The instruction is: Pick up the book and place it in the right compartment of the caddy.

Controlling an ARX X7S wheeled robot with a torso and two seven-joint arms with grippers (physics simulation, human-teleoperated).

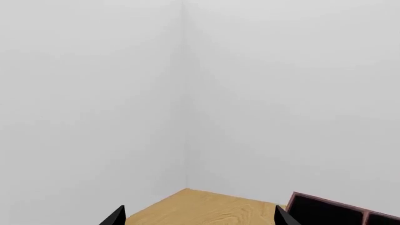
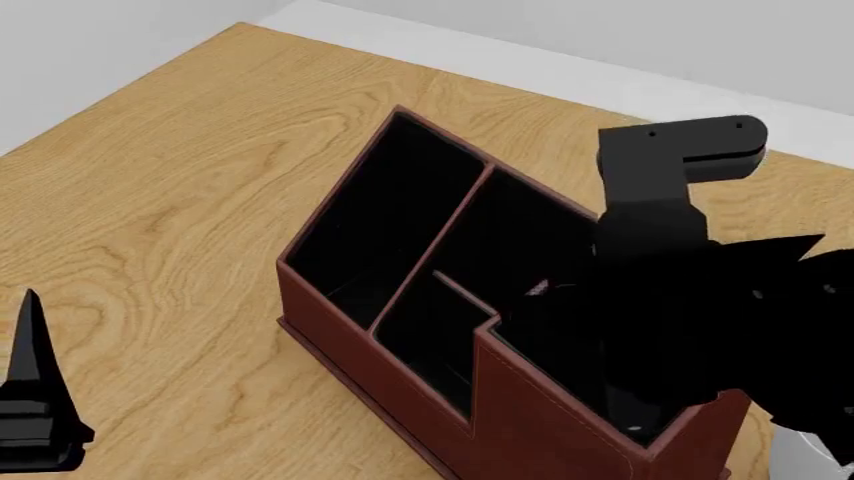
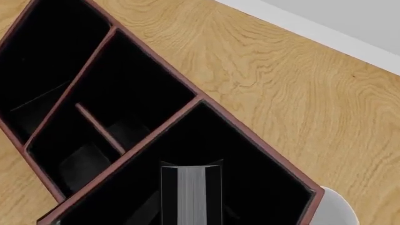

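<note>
Looking down through our right wrist camera, we see the book (image 3: 192, 194) standing inside the right compartment (image 3: 250, 154) of the caddy (image 2: 534, 420), its white page edges facing up toward the camera and its black covers on either side. Its long axis runs straight away from the lens, down into the compartment's black interior. Our right gripper's fingertips show low in that view, close on either side of the book, but we cannot tell whether its jaws pinch the book or stand apart from it. In the head view our right arm (image 2: 667, 250) hangs over that same tall section and hides the book and the fingertips.

Our left gripper (image 1: 200, 218) shows only two black fingertips (image 1: 115, 216), set well apart with nothing between them, above the wooden table (image 2: 200, 150) and to one side of the caddy. In the head view it sits at the lower left corner, well away from the caddy.
</note>
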